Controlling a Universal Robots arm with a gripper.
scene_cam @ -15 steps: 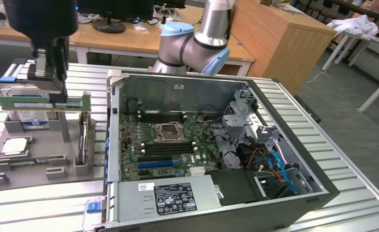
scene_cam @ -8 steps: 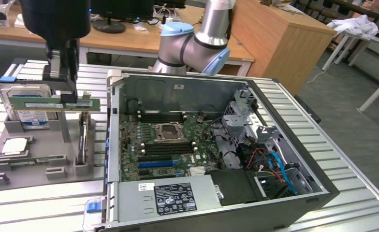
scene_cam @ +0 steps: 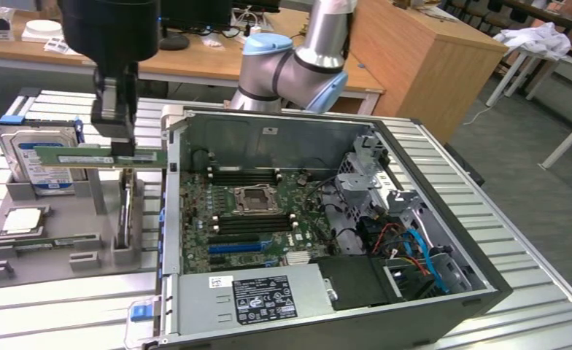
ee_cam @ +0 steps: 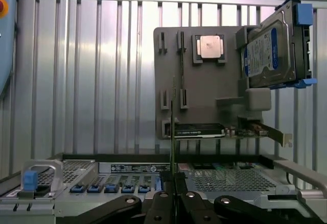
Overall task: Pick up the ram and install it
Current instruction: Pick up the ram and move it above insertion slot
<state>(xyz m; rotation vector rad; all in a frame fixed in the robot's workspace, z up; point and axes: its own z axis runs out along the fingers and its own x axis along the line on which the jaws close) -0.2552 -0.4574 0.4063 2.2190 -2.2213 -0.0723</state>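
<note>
Pincer (scene_cam: 122,150): clamped shut on the ram (scene_cam: 72,157), holding it above the grey tray (scene_cam: 72,219).
Done: pickup.
Left: ram not yet seated in a memory slot (scene_cam: 242,176) inside the computer case (scene_cam: 266,135).

The ram (scene_cam: 96,155), left of frame, was green with a pale label; motherboard (scene_cam: 230,219) green, with one blue slot (scene_cam: 239,246). Hard drive (scene_cam: 35,157) bore a blue-and-white label. Parts tray (scene_cam: 62,251) was plain grey; table (scene_cam: 72,313) silver, ribbed in stripes.
</note>
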